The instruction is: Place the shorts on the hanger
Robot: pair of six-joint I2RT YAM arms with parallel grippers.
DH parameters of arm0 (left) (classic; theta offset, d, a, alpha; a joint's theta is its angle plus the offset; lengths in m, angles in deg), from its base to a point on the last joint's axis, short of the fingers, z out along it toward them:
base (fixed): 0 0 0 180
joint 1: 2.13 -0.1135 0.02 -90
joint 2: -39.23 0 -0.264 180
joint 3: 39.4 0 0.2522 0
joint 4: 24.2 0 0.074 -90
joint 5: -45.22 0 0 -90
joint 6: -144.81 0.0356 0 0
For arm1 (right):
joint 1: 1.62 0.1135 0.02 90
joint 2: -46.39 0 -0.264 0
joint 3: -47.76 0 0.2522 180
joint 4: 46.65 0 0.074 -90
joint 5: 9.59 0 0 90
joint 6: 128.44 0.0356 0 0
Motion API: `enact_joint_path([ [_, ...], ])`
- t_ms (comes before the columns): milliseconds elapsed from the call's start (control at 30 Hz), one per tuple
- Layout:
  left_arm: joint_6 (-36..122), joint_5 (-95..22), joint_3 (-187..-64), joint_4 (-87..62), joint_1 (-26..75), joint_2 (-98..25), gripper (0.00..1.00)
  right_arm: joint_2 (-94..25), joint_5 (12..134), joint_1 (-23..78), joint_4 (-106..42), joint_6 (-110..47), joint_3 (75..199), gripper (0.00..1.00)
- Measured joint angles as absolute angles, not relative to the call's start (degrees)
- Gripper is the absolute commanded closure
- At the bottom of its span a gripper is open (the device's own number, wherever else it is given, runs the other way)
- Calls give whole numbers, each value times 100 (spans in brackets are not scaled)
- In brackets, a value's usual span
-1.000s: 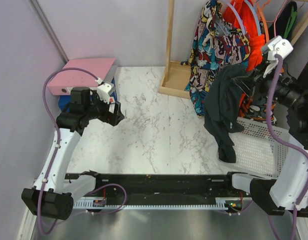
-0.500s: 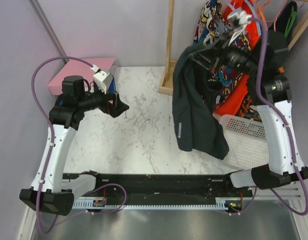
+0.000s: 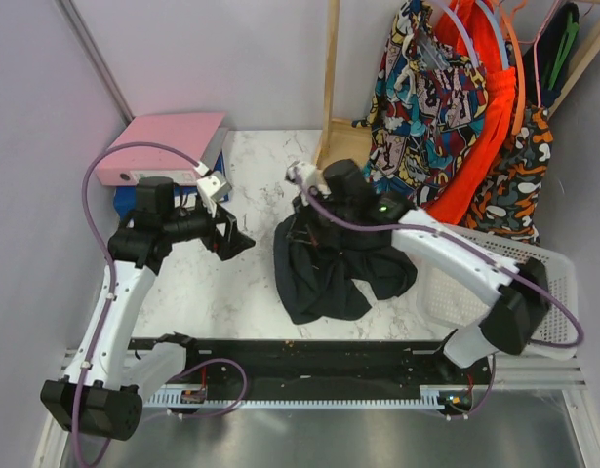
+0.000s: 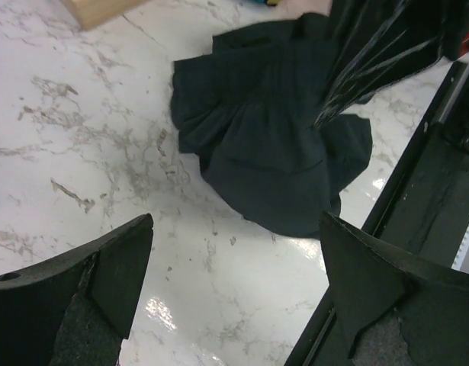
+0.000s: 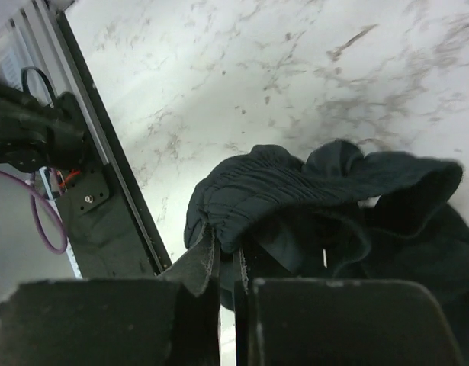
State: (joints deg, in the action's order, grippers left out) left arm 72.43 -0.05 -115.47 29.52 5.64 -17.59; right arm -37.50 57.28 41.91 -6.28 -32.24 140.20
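While the black rail (image 3: 300,356) bounds the marble table (image 3: 251,302) at 6 o'clock, the shorts (image 3: 324,273) lie heaped mid-table, pinched by the right gripper (image 5: 225,258). The left gripper (image 3: 236,239) gapes wide at 9 o'clock. A white basket (image 3: 539,263) crowds 3 o'clock, and the hanger (image 3: 515,73) hangs at 1 o'clock among garments.

1 shorts (image 3: 324,268) lies mid-tabletop. There are 2 grippers: left gripper (image 3: 234,239) and right gripper (image 3: 309,207). 1 basket (image 3: 534,273) sits at the right edge and 1 pink box (image 3: 163,146) at the far left corner. The far right corner holds 1 wooden rack (image 3: 331,97), 1 comic-print garment (image 3: 426,97), 1 orange garment (image 3: 485,127), 1 blotched garment (image 3: 519,185), 1 orange hanger (image 3: 515,68) and 1 blue hanger (image 3: 462,39). The pink hangers (image 3: 545,29) and green hangers (image 3: 570,39) cannot be counted.
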Motion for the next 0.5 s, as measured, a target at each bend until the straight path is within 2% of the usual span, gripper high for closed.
enact_joint_path([
  [33,7346,11,-11422,2961,561,-1733,5,-3973,5772,4324,-692,-3218,14044,43],
  [67,7475,28,-11265,2968,564,-1687,5,-4349,5844,4547,-713,-3229,14164,28],
  [100,7630,41,-11096,2963,564,-1621,5,-4614,5848,4693,-731,-3159,14275,19],
  [133,7753,41,-10967,2968,564,-1547,5,-4904,5842,4831,-764,-3137,14435,15],
  [233,8146,15,-10578,2979,561,-1239,6,-5328,5850,5065,-766,-3159,14732,13],
  [300,8389,-31,-10432,2989,559,-1118,7,-5285,5927,5026,-696,-3259,14741,16],
  [500,8878,-232,-10323,2987,561,-1626,16,-4522,6257,4097,-585,-3635,14197,24],
])
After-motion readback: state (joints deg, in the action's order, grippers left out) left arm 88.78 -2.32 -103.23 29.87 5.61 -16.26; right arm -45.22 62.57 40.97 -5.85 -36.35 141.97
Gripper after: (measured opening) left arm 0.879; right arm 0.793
